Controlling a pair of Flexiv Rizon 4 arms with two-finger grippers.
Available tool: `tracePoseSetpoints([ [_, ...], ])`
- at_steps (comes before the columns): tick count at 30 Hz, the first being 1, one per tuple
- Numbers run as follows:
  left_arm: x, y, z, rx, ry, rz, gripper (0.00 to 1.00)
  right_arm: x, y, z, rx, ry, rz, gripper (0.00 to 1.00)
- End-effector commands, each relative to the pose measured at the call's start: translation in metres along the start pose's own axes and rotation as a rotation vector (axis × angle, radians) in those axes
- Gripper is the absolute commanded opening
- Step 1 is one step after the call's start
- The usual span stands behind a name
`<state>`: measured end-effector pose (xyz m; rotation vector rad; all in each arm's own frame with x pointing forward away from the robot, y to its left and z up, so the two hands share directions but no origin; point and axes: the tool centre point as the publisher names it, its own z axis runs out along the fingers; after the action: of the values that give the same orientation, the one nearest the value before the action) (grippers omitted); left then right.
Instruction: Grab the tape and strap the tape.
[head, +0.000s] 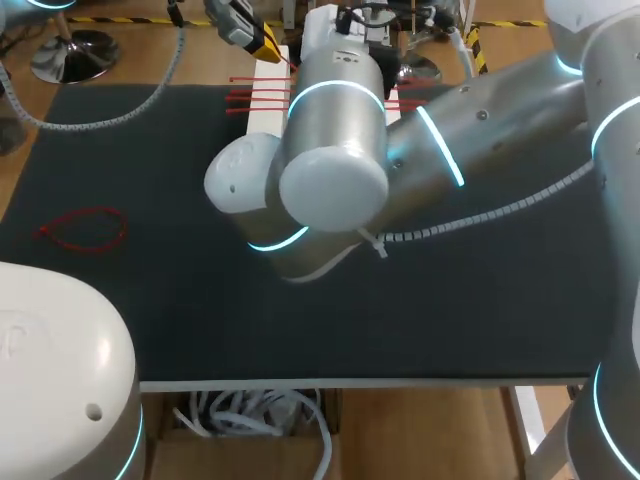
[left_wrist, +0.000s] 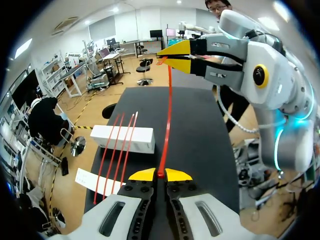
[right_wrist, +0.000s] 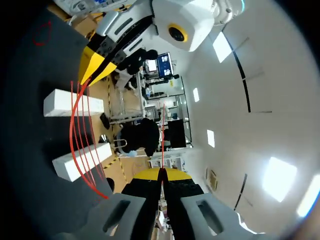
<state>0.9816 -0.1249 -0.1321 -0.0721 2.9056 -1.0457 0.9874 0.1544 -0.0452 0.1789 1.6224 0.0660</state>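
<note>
1. Left wrist view: my left claw (left_wrist: 160, 175) pinches one end of the red tape (left_wrist: 168, 115) and my right claw (left_wrist: 173, 55) pinches the other, the strip stretched between them above the bench (left_wrist: 205, 130).
2. Grabbing looks done; strapping is the step in hand.
3. Next, I judge, the two ends must meet and the tail be threaded through the head without either grip slipping.
4. Spare strips (left_wrist: 118, 145) lie across a white block (left_wrist: 145, 140).

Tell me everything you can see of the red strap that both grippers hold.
The red strap is thin, narrow and looks like plastic. It stretches over the dark table, lifted off it. The left gripper is shut on it near one end, the right gripper near the other.
</note>
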Motion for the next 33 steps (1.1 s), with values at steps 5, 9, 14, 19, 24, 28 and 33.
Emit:
tracePoseSetpoints([
  [5,0.0,-0.001,0.0,-0.005,0.002,0.0,0.0,-0.014,0.008,-0.008,0.061,-0.009,-0.247,0.0],
  [9,0.0,-0.001,0.0,-0.005,0.002,0.0,0.0,-0.019,0.004,-0.011,0.092,-0.022,-0.374,0.0],
  [14,0.0,-0.001,0.0,-0.005,0.002,0.0,0.0,-0.025,0.002,-0.015,0.117,-0.07,-0.549,0.0],
  [19,0.0,-0.001,0.0,-0.005,0.002,0.0,0.0,-0.025,0.002,-0.018,0.129,-0.105,-0.762,0.0],
  [24,0.0,-0.001,0.0,-0.005,0.002,0.0,0.0,-0.024,0.004,-0.02,0.115,-0.119,-0.856,0.0],
  [28,0.0,-0.001,0.0,-0.005,0.002,0.0,0.0,-0.019,0.002,-0.02,0.137,-0.136,-0.957,0.0],
  [33,0.0,-0.001,0.0,-0.005,0.002,0.0,0.0,-0.017,0.002,-0.02,0.139,-0.134,-0.98,0.0],
])
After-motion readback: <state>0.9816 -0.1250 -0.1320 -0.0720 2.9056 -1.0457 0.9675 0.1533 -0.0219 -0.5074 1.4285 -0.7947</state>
